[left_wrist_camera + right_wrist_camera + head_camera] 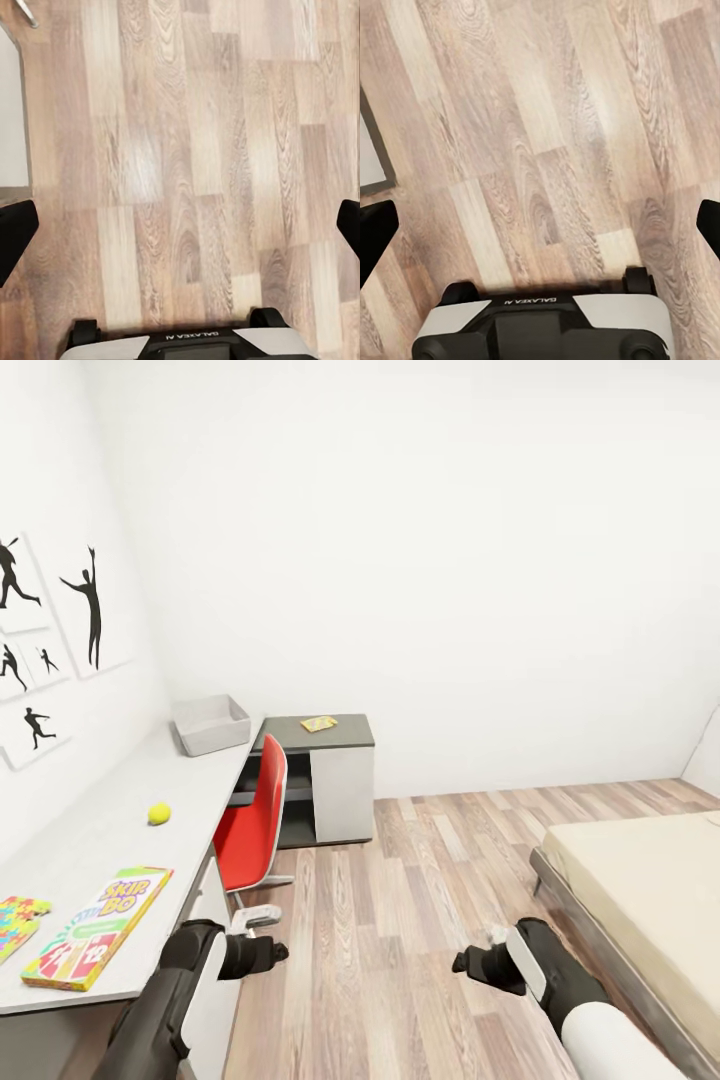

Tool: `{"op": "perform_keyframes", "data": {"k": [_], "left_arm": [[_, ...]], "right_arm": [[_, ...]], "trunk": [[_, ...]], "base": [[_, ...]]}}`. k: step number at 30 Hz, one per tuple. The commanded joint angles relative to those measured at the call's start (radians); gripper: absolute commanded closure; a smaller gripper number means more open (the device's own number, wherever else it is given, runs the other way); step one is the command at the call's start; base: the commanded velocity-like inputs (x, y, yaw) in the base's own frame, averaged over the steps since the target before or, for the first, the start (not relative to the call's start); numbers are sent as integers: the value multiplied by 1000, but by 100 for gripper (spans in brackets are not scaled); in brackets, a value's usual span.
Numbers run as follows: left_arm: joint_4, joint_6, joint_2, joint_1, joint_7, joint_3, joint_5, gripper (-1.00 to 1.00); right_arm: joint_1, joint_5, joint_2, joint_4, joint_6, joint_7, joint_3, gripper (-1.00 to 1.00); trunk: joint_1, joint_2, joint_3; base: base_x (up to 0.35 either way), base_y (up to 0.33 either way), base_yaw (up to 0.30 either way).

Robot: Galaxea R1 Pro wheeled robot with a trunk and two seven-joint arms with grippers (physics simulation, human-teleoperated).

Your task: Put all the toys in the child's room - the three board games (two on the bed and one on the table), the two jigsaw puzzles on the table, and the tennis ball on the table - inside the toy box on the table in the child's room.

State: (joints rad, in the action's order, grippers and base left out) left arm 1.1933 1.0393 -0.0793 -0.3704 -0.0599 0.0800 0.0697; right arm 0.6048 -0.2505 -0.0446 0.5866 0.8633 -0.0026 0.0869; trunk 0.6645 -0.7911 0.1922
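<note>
Both grippers, left (270, 952) and right (468, 963), hang spread and empty over the floor (400, 920), apparently in transit, the box (210, 724) awaiting toys.

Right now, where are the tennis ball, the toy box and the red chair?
tennis ball (159, 814): head view, its middle.
toy box (215, 735): head view, front wall.
red chair (255, 815): head view, backrest.

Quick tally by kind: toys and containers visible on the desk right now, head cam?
Board games: 1, the Skip-Bo box near the desk's front edge.
Jigsaw puzzles: 2, one slab beside that box, one on the dark grey desk part.
Tennis balls: 1, the tennis ball mid-desk.
Toy boxes: 1, the grey bin at the far end.
Total: 5.
</note>
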Motion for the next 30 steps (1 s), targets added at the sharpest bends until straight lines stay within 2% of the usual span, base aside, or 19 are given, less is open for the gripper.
{"op": "perform_keyframes", "data": {"k": [1, 6, 13, 17, 24, 30], "left_arm": [[17, 7, -1, 1, -2, 3, 3, -100], [66, 8, -1, 7, -3, 5, 4, -100], [96, 8, 0, 12, -24, 5, 5, -100], [121, 8, 0, 19, -71, 6, 5, -100], [181, 8, 1, 38, -167, 6, 3, -100], [208, 8, 2, 41, -213, 8, 3, -100]], "right_arm": [[-15, -2, 0, 40, 24, 0, 5, -100], [-86, -3, -6, 207, 110, 1, 18, -100], [-116, -3, -10, 309, 167, 2, 50, -100], [-120, -3, -10, 325, 179, 2, 74, -100], [-121, -5, -11, 331, 184, 10, 89, -100], [-122, -4, -12, 332, 184, 45, 109, -100]], "trunk": [[-4, 6, -1], [-23, 41, -13], [-50, 90, -30], [-65, 118, -42], [-92, 167, -63], [-115, 209, -82]], "base": [[0, 0, -3], [0, 0, -1], [0, 0, 0], [0, 0, 0], [0, 0, 0], [0, 0, 0]]}}
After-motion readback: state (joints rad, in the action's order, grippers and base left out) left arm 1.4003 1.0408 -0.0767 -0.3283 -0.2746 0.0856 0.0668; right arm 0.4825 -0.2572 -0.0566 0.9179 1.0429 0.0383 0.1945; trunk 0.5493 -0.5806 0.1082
